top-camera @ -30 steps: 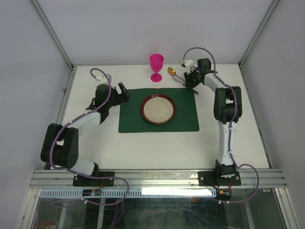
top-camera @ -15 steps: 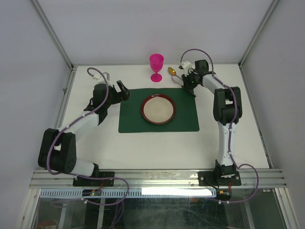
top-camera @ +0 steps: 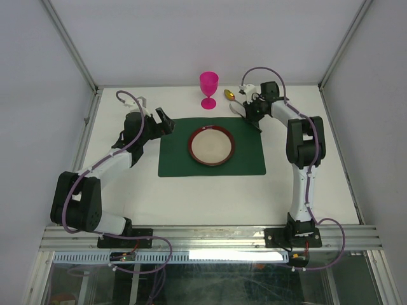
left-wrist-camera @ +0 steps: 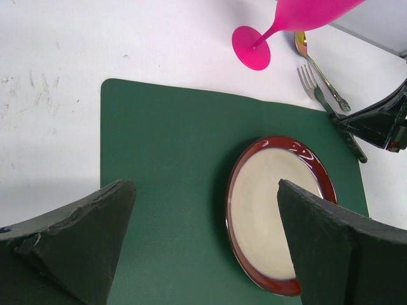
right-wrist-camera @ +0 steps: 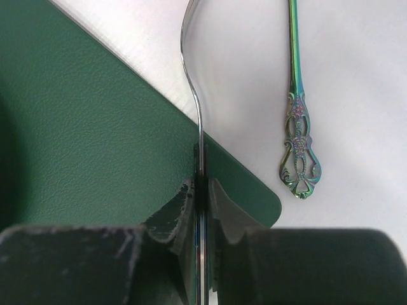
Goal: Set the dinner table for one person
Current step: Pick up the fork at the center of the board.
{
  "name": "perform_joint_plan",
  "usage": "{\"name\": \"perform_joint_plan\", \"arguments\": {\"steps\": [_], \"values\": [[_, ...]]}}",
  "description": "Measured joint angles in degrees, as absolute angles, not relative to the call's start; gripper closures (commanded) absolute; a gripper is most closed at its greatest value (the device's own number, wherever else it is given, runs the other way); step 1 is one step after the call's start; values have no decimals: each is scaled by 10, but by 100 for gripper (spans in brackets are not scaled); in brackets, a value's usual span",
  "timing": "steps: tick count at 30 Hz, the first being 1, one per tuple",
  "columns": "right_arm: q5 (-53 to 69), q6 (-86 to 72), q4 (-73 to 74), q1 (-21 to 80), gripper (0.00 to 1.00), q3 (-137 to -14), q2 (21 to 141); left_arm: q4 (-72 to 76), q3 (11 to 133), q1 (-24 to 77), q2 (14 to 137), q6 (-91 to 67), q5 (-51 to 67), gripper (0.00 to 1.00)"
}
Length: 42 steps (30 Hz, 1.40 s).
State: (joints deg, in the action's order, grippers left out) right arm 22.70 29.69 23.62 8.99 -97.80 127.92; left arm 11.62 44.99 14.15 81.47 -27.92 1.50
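The white dinner table (top-camera: pixel 191 197) carries a dark green placemat (top-camera: pixel 248 159) with a red-rimmed cream plate (top-camera: pixel 212 145) on it. A pink goblet (top-camera: pixel 209 89) stands behind the mat, with a spoon (top-camera: pixel 229 95) to its right. My right gripper (top-camera: pixel 251 115) is shut on the fork (right-wrist-camera: pixel 191 82), holding its handle edge-on over the mat's far right corner (right-wrist-camera: pixel 261 197); the spoon's ornate handle (right-wrist-camera: pixel 297 136) lies beside it. My left gripper (top-camera: pixel 164 121) is open and empty over the mat's left edge, the plate (left-wrist-camera: pixel 273 210) showing between its fingers (left-wrist-camera: pixel 82 235).
Aluminium frame rails (top-camera: pixel 210 236) run along the near edge and grey enclosure walls stand on both sides. In the left wrist view the goblet's foot (left-wrist-camera: pixel 251 56), the spoon (left-wrist-camera: pixel 321 67) and the fork's tines (left-wrist-camera: pixel 308 79) lie beyond the mat's far edge.
My right gripper has shifted slightly left and nearer, onto the mat's far right corner, with the fork in it. My left arm has risen a little.
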Motion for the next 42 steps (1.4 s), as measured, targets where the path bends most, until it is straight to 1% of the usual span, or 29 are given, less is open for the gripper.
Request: {"name": "perform_joint_plan", "arguments": {"steps": [13, 19, 24, 28, 42], "values": [[206, 279, 236, 90, 92, -973, 1238, 118, 447, 142, 814, -279, 15, 1], [190, 246, 237, 90, 94, -970, 1204, 118, 447, 142, 813, -279, 15, 1], [183, 206, 239, 91, 100, -970, 1186, 118, 447, 142, 808, -279, 15, 1], [179, 176, 241, 93, 100, -964, 1171, 118, 447, 142, 801, -279, 15, 1], [130, 135, 245, 140, 100, -859, 1053, 115, 447, 142, 775, -276, 1, 1]]}}
